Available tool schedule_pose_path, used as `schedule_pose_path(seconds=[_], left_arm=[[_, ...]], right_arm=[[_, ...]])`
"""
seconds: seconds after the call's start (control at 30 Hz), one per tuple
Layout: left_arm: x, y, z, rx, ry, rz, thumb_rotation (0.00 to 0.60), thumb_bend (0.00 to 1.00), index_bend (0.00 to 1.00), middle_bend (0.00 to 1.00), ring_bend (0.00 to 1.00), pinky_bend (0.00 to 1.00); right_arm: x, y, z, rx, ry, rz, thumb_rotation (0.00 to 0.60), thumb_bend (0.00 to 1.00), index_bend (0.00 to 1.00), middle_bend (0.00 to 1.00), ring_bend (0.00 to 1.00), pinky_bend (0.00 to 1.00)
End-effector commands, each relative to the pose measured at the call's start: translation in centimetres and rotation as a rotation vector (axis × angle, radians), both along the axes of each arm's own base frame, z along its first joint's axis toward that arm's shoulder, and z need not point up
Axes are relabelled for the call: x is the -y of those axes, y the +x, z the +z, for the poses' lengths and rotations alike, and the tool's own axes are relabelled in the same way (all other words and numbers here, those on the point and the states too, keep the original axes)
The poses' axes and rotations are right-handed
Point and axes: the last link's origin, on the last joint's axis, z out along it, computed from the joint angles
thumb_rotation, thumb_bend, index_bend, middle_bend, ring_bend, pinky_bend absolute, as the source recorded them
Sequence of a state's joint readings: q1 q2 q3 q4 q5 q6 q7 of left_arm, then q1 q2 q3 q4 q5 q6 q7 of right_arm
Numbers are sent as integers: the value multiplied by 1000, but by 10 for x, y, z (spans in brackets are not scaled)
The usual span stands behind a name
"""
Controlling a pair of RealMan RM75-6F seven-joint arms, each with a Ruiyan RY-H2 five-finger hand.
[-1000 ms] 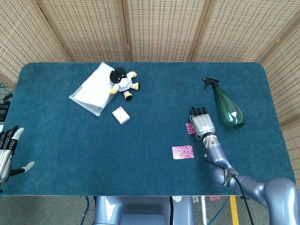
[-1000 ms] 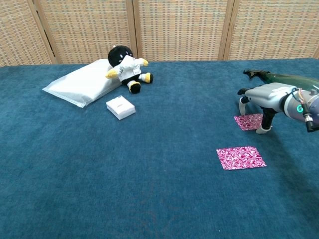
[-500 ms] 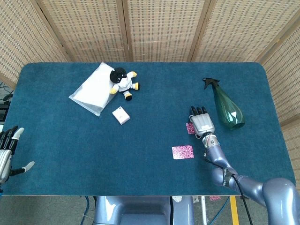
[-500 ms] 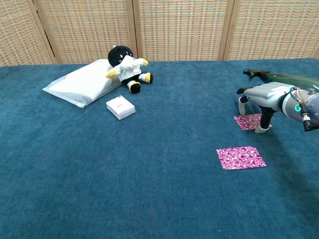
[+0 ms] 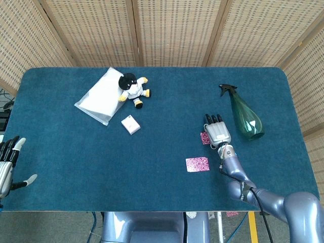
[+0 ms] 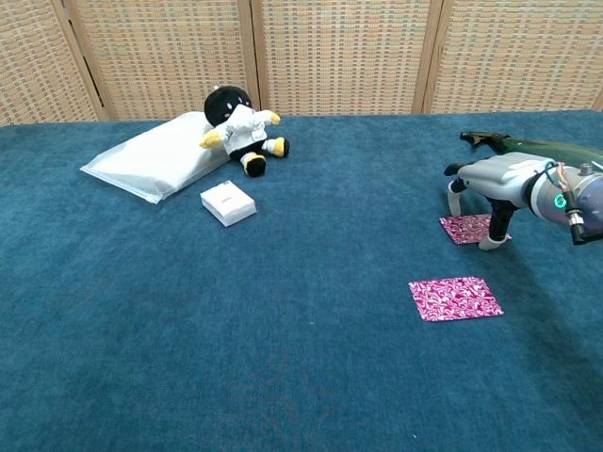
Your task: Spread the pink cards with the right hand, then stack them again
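Left hand: my left hand [image 5: 7, 167] is hanging at the table's left edge, fingers apart and holding nothing; only the head view is showing it.
White packet: a flat white plastic packet [image 5: 99, 96] is lying at the far left of the dark blue felt table [image 5: 152, 177].
Plush toy: a small black-headed plush doll in white with yellow paws [image 5: 132, 89] is lying against the packet's right edge.
White box: a small white cardboard box [image 5: 130, 124] is sitting just in front of the doll, apart from it.
Near pink card: one pink patterned square card [image 6: 455, 298] is lying flat, alone, towards the front edge, apart from my fingers.
Far pink card: a second pink patterned card [image 6: 464, 228] is lying flat under my right hand, its left part showing beyond my palm.
Right hand: my right hand [image 6: 499, 186] is arching palm down over the far card, fingers spread; my fingertips [image 6: 490, 244] are coming down at its far and near edges. It is gripping nothing that I can see.
Spray bottle: a dark green glass-like spray bottle with a black trigger [image 5: 244, 117] is lying on its side just right of my right hand.
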State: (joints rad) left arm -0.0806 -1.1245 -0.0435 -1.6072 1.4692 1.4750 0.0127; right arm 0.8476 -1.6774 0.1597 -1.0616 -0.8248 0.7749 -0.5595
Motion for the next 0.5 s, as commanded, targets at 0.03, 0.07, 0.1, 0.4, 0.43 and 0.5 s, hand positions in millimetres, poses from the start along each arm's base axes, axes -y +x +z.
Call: schedule_pose_path(seconds=[0.03, 0.07, 0.1, 0.4, 0.43, 0.5], left_arm=[[0, 0, 0, 0, 0, 0, 600, 0, 0, 0, 0, 0], [0, 0, 0, 0, 0, -1, 600, 0, 0, 0, 0, 0], [0, 0, 0, 0, 0, -1, 600, 0, 0, 0, 0, 0], [0, 0, 0, -1, 0, 0, 600, 0, 0, 0, 0, 0], [0, 0, 0, 0, -1, 0, 600, 0, 0, 0, 0, 0], [0, 0, 0, 0, -1, 0, 600, 0, 0, 0, 0, 0]], right_arm=[[0, 1, 1, 0, -1, 2, 600, 363, 555, 0, 0, 20], [0, 1, 1, -1, -1, 3, 600, 363, 555, 0, 0, 20], [-1, 1, 1, -1, -1, 4, 600, 363, 555, 0, 0, 20], [-2, 2, 2, -3, -3, 7, 600, 363, 555, 0, 0, 20], [-2, 3, 2, -3, -3, 8, 600, 363, 555, 0, 0, 20], [-3, 3, 2, -2, -2, 8, 600, 363, 555, 0, 0, 20]])
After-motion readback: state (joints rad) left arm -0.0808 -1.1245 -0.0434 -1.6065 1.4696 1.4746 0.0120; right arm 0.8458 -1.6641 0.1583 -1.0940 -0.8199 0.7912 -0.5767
